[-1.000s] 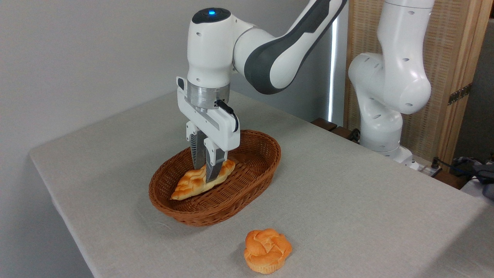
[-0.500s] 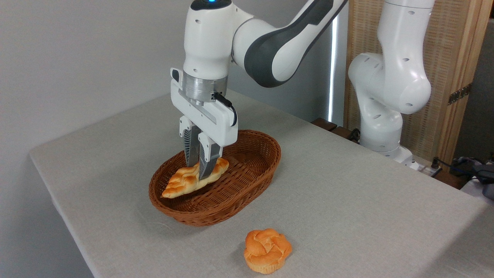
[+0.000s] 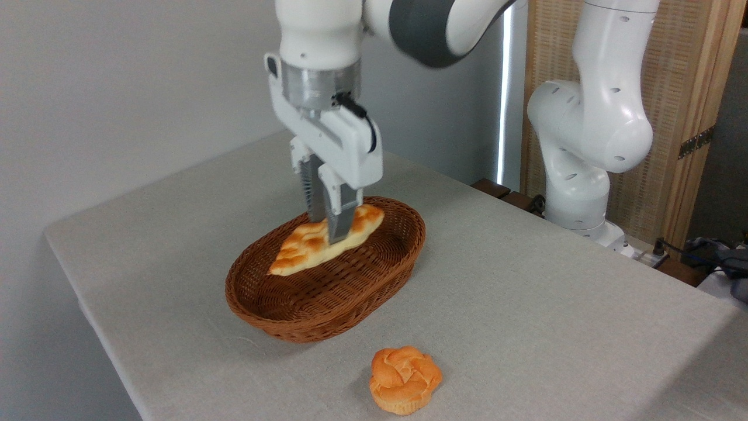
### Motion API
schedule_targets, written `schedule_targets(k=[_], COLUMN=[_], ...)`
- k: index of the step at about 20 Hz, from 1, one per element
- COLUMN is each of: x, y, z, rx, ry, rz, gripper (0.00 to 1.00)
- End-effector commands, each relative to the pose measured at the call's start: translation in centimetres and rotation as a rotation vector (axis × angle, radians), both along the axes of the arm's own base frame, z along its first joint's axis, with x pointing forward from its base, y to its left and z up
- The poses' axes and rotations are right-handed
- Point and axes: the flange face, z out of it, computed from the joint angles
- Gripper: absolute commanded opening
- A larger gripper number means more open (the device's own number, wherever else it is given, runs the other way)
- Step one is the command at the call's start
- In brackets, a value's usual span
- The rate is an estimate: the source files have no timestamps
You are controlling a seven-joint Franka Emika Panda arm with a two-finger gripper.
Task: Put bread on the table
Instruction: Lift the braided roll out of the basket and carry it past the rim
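1 braided loaf [image 3: 318, 242], 1 round bun [image 3: 404, 379], 1 wicker basket [image 3: 374, 289], 1 table [image 3: 526, 280], 2 robot arms [image 3: 584, 128]

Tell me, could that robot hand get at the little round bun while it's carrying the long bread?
Probably not now: the hand is shut on the bread. Nothing blocks the bun on the table.

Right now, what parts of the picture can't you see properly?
- The middle of the golden-yellow braided loaf, covered by the robot's fingers; it is also blurred.
- The near inside wall of the brown oval wicker basket, hidden by its own rim.
- The top of the white arm, cut off by the picture's upper edge.
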Motion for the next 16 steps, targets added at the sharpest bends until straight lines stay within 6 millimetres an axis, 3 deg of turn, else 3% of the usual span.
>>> schedule_targets(k=[1,5,12,16], x=[-0.9,-1.4,-2.6,-2.9], y=[3.4,4.9,6.3,9.6], z=[2.0,1.8,-0.3,-0.6], rx=[0.118,0.159,0.233,0.239], ry=[0.022,0.048,0.187,0.221], rz=[-0.214,-0.405,-0.973,-1.229], gripper=[0.5,0.53,0.56,0.56])
